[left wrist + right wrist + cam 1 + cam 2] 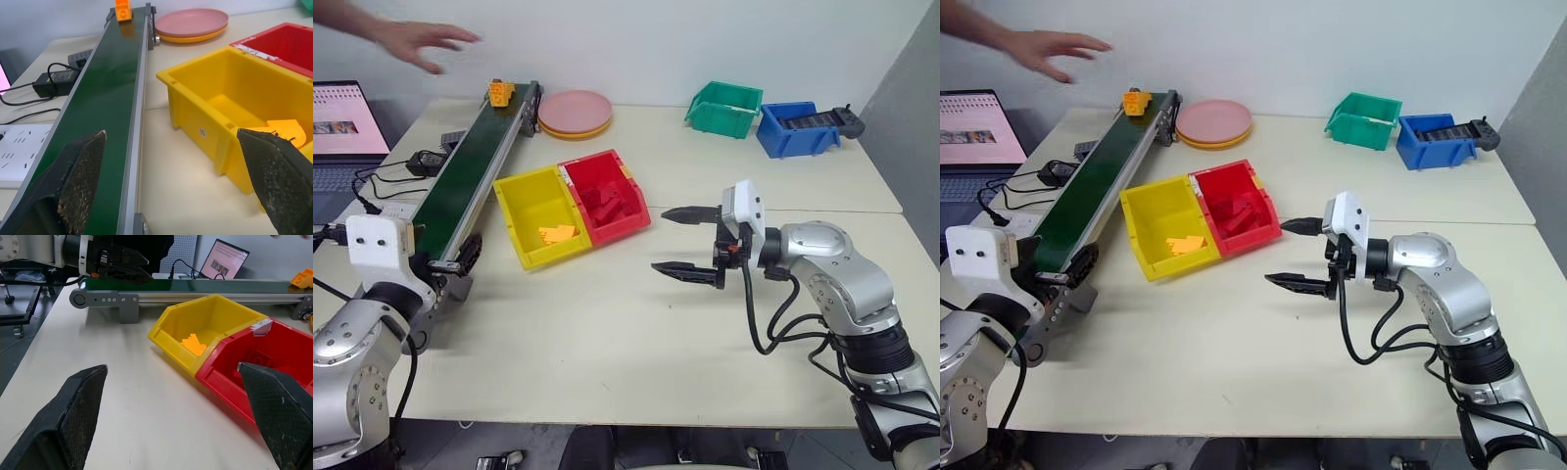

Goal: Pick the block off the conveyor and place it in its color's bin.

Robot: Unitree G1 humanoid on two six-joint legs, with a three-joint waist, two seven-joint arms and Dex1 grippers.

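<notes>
The small orange-yellow block (499,93) sits at the far end of the dark green conveyor (475,166). My left gripper (181,181) is open at the belt's near end, one finger over the belt and the other toward the yellow bin (521,196). It holds nothing. A flat orange piece (558,234) lies in the yellow bin. My right gripper (671,242) hangs open and empty over the table, right of the bins and pointing at them. A person's hand (416,41) hovers above the far left, near the block.
The red bin (631,211) with dark red bricks touches the yellow bin's right side. Pink plates (575,113) lie beside the conveyor's far end. Green (724,108) and blue (793,127) bins stand at the back right. A laptop (342,137), power adapter (426,162) and cables are left of the conveyor.
</notes>
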